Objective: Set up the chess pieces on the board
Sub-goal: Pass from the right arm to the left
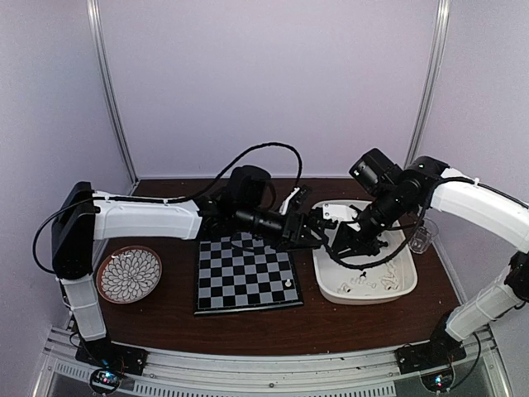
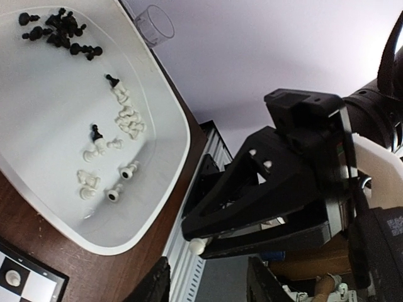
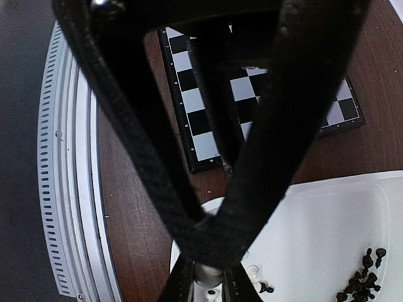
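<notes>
The board (image 1: 240, 277) lies at the table's centre with one white piece (image 1: 288, 284) on its near right corner. The other chess pieces lie in the white tray (image 1: 364, 296): a black heap (image 2: 63, 28) and loose white ones (image 2: 126, 116). My right gripper (image 2: 203, 239) is shut on a small white piece (image 2: 198, 245), held above the tray's left end; the piece also shows between its fingers in the right wrist view (image 3: 208, 275). My left gripper (image 2: 208, 290) is open, its fingers close to that piece. The two grippers meet between board and tray (image 1: 326, 238).
A round patterned plate (image 1: 129, 274) sits left of the board. A clear cup (image 1: 421, 240) stands beyond the tray's right side. A black finger of the left gripper (image 3: 157, 126) crosses the right wrist view. The metal rail (image 3: 69, 189) marks the table's near edge.
</notes>
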{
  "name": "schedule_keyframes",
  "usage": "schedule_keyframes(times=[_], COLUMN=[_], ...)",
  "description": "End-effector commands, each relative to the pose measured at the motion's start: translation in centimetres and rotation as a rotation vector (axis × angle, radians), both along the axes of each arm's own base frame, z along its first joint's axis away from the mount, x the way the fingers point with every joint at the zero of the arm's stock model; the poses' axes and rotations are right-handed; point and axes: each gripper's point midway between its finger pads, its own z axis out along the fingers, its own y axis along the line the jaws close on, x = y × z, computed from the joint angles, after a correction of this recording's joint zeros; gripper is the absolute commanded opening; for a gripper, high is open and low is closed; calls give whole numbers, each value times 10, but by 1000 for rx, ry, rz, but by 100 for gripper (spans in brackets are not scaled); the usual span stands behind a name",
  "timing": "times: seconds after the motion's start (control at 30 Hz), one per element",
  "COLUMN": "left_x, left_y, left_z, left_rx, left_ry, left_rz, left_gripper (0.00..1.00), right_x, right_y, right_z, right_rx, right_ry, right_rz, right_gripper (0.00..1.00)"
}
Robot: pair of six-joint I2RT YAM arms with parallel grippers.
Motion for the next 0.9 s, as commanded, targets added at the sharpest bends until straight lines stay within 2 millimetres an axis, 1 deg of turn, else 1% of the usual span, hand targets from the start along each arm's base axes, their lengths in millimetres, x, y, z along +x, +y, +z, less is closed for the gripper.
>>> schedule_keyframes(times=[0.0, 0.13, 0.4, 0.73, 0.87], left_x=[-6, -6, -9, -11, -10], left_y=[-12, -12, -19, -22, -24], left_z=[20, 13, 11, 10, 8], left_rx=[-76, -60, -61, -70, -71], left_ry=[12, 33, 54, 62, 77], left_rz=[-47, -41, -52, -75, -82], left_gripper=[39, 39, 39, 25, 24], right_x=[7, 7, 3, 3, 4], right_y=[6, 5, 7, 9, 11], right_z=[6, 7, 10, 9, 10], right_rx=[9, 4, 15, 14, 16], right_ry=[-38, -41, -36, -36, -36], right_rz=[6, 4, 19, 25, 27], right_gripper=[10, 10, 10, 10, 10])
